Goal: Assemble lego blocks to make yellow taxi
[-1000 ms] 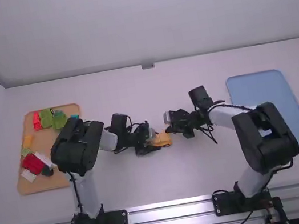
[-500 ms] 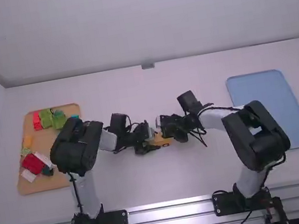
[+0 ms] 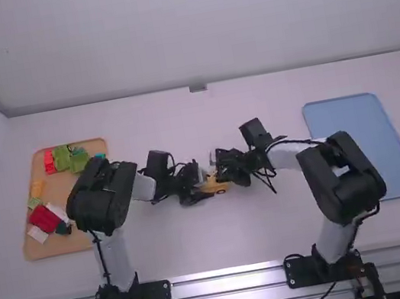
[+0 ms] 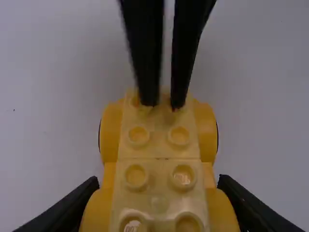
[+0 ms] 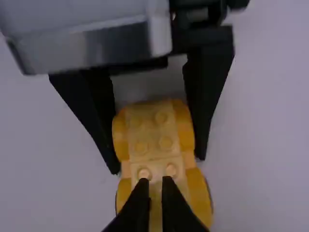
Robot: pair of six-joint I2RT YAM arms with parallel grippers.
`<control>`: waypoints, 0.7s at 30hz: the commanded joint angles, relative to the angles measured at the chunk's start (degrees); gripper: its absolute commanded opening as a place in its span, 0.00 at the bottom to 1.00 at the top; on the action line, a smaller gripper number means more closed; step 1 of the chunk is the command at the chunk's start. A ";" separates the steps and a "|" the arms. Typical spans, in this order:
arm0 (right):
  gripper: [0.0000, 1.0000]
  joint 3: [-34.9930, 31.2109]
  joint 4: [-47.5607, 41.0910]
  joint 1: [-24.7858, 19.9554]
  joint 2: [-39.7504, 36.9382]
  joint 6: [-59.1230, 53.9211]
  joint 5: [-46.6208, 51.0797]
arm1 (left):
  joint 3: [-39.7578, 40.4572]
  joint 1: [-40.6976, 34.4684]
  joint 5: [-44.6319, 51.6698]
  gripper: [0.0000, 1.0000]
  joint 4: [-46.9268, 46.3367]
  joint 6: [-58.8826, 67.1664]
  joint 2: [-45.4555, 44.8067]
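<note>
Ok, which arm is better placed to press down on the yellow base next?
Right, I think. The right gripper is over studs at one end of the yellow base, fingertips narrowly apart; the left gripper holds the base between its fingers and could steady it.

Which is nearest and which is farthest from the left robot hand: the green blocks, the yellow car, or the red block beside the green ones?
1. Yellow car: between its jaws.
2. Green blocks: left, on the tray.
3. Red block: farther left.
</note>
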 commanded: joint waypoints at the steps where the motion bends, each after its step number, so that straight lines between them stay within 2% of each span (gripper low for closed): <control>1: 0.21 2.40 0.35 -3.26 -3.37 -2.03 -10.40 | -1.09 -0.48 -5.05 0.43 -0.66 -1.53 1.55; 3: 0.30 4.37 0.33 -5.11 -4.74 -0.74 -13.03 | -0.83 -0.46 -5.05 0.45 -0.39 -1.49 1.55; 4: 0.31 5.03 0.35 -5.46 -4.90 -0.24 -13.60 | -0.70 -0.46 -5.07 0.45 -0.48 -1.51 1.55; 5: 0.39 7.10 0.15 -6.10 -5.07 0.92 -14.67 | -0.28 -0.46 -5.05 0.52 -0.70 -1.51 1.55; 6: 0.42 7.63 0.07 -6.21 -5.07 1.31 -14.91 | -0.20 -0.46 -4.98 0.54 -0.79 -1.51 1.55; 7: 0.52 9.66 -0.57 -6.51 -5.14 2.49 -15.98 | 0.26 -0.46 -4.90 0.65 -1.20 -1.53 1.55; 8: 0.58 11.02 -0.61 -6.60 -5.14 3.37 -16.98 | 0.63 -0.46 -4.92 0.77 -1.75 -1.49 1.55; 9: 0.64 12.39 -0.59 -6.60 -5.14 4.09 -18.25 | 1.16 -0.48 -4.90 0.99 -2.54 -1.53 1.55; 10: 0.67 12.94 -0.50 -6.58 -5.14 4.07 -18.75 | 1.36 -0.46 -4.92 0.99 -2.84 -1.55 1.55; 11: 0.77 14.27 -0.50 -6.27 -5.11 4.00 -20.44 | 2.08 -0.46 -4.87 0.99 -3.91 -1.51 1.55; 12: 0.79 14.43 -0.50 -6.21 -5.11 4.00 -20.61 | 2.16 -0.46 -4.87 0.99 -4.07 -1.53 1.55; 14: 0.99 16.63 -0.44 -5.16 -5.11 4.85 -21.44 | 3.48 -0.39 -4.94 0.99 -6.56 -3.04 0.85; 21: 0.99 20.13 7.37 -2.69 -5.11 14.47 -20.13 | 6.05 2.56 -5.20 0.99 -16.90 -10.40 -9.09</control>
